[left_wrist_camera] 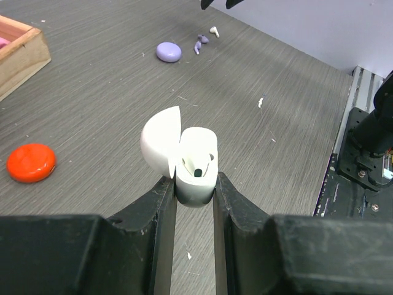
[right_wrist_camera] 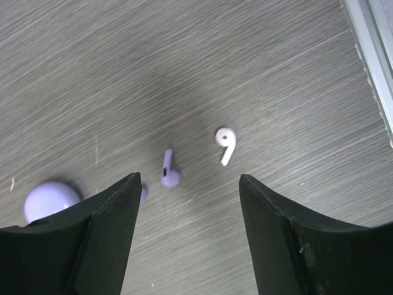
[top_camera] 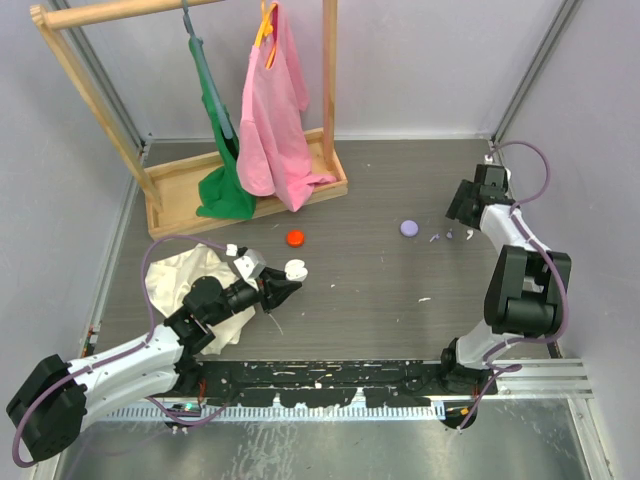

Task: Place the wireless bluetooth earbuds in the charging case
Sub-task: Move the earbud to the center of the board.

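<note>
My left gripper (left_wrist_camera: 195, 184) is shut on a white hinged charging case (left_wrist_camera: 196, 153), lid open, held well above the table; in the top view the case (top_camera: 296, 268) is left of centre. One white earbud (left_wrist_camera: 198, 167) sits in its well. A second white earbud (right_wrist_camera: 226, 144) lies on the table ahead of my right gripper (right_wrist_camera: 189, 181), which is open and hovers over it. A pale-lavender round case (top_camera: 408, 227) lies closed left of it, with a lavender earbud (right_wrist_camera: 169, 172) in between; another lavender piece (right_wrist_camera: 143, 193) is half hidden behind my right gripper's left finger.
A red-orange cap (top_camera: 294, 238) lies near the held case. A cream cloth (top_camera: 185, 275) lies under the left arm. A wooden rack (top_camera: 250, 190) with green and pink garments stands at the back left. A white scrap (top_camera: 424, 299) lies mid-table.
</note>
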